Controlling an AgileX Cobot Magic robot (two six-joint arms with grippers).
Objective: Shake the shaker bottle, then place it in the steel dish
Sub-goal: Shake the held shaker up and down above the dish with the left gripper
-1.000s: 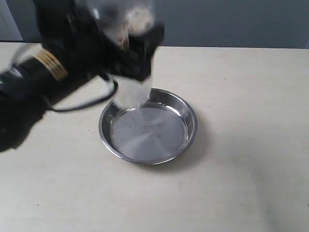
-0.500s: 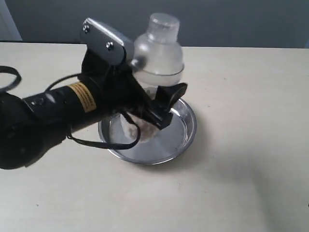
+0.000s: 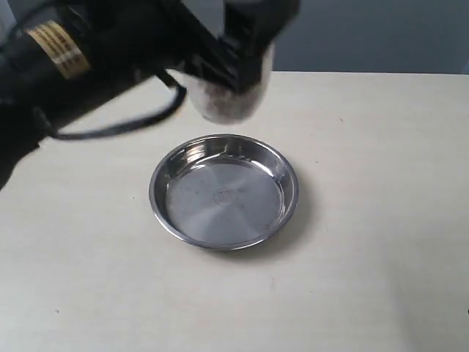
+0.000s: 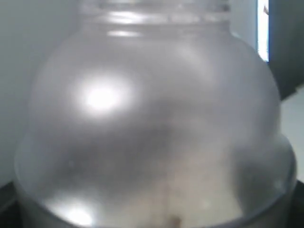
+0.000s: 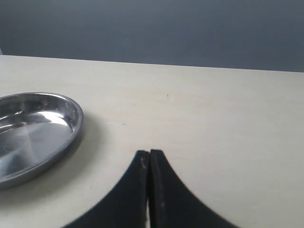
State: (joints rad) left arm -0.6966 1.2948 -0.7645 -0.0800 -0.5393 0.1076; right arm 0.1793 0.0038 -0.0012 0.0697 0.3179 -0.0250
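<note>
The shaker bottle [image 3: 227, 92] hangs in the air above the far rim of the steel dish [image 3: 223, 192], blurred, its top cut off by the frame. My left gripper [image 3: 234, 51] is shut on the bottle; its black fingers wrap the bottle's body. Up close, the frosted dome of the shaker bottle [image 4: 152, 118] fills the left wrist view, with brown granules faint near the lower part. The steel dish [image 5: 33, 133] lies empty on the table. My right gripper [image 5: 149, 153] is shut on nothing, low over the table beside the dish; it does not show in the exterior view.
The pale table [image 3: 366, 257] stretches around the dish. A black cable [image 3: 117, 130] loops from the left arm over the table's left side. A grey wall [image 5: 152, 28] stands behind the table's far edge.
The left arm has swung the bottle up and back: half a second ago it stood low over the dish, now it is high above the far rim, motion-blurred.
</note>
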